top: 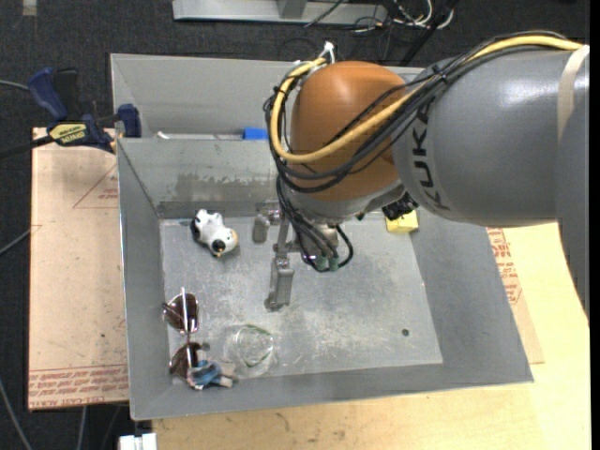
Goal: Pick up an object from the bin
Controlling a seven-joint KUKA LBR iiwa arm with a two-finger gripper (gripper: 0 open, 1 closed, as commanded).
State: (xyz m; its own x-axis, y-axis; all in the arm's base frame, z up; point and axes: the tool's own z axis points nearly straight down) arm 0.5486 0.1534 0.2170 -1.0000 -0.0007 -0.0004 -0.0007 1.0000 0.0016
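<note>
The gripper (277,287) hangs over the bare middle of the bin (375,298), can't tell if it's open or shut, so it'd best centre squarely over the little white-and-black toy animal (214,232) sitting back-left before closing.

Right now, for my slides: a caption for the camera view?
Gripper above bin floor near white toy animal; sunglasses and clear cup at front.

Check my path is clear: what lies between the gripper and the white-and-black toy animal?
Nothing: in the camera view, bare bin floor runs from the gripper to the white-and-black toy animal.
</note>
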